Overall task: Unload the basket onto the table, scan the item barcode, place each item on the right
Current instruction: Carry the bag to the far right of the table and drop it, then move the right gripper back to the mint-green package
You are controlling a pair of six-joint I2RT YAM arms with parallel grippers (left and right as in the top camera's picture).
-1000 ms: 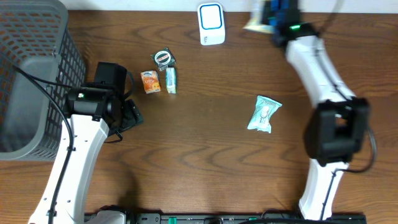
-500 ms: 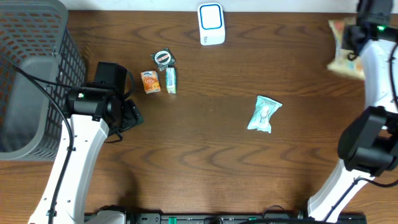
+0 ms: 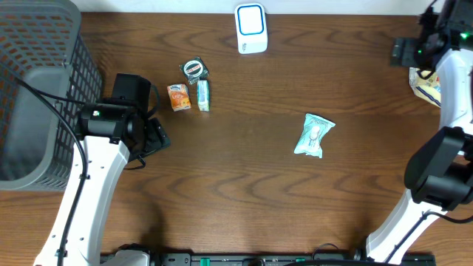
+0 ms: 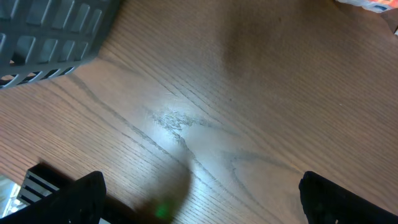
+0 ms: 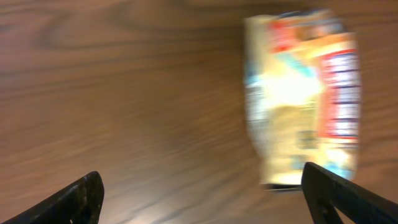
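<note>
Left end effector (image 4: 199,208) spread, idle over bare tabletop (image 3: 244,185); green packet (image 3: 314,135) mid-tabletop, likely the next item; right end effector (image 5: 205,199) spread, empty; yellow packet (image 5: 305,99) lies loose near it, far right; pinch green packet by an edge, barcode facing scanner (image 3: 251,28).

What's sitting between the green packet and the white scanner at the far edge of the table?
Nothing visible. Only bare wood lies between the green packet and the white scanner. The three small items sit well left of that line, and the yellow packet lies at the right edge near the open right gripper.
</note>
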